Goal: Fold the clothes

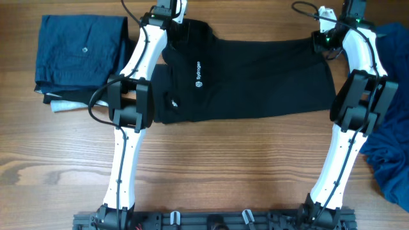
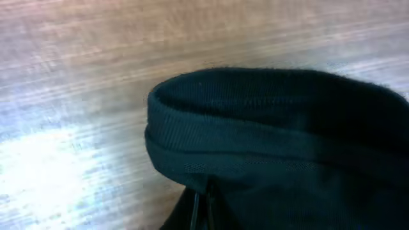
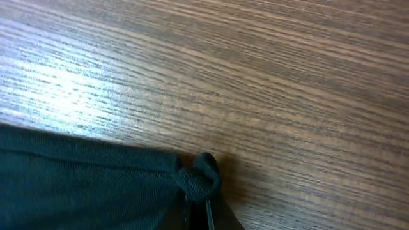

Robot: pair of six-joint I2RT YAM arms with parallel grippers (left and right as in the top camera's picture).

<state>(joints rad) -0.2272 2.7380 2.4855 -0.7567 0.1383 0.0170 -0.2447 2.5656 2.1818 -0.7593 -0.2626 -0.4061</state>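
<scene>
Black shirt point(image 1: 249, 80) stretched between my two grippers, both pinching its far edge.

My left gripper point(image 2: 203, 207) is pressed together on a rolled, ribbed band of the shirt, which bulges just ahead of my fingertips. My right gripper point(image 3: 203, 211) is clamped on a small bunched corner, with the cloth running off to its left. Between them the shirt lies spread on the wooden table point(image 1: 223, 166), its white logo point(image 1: 198, 72) nearer my left arm. Out past my left gripper sits a folded blue garment point(image 1: 80, 51); beyond my right arm lies a crumpled blue heap point(image 1: 390, 153).
</scene>
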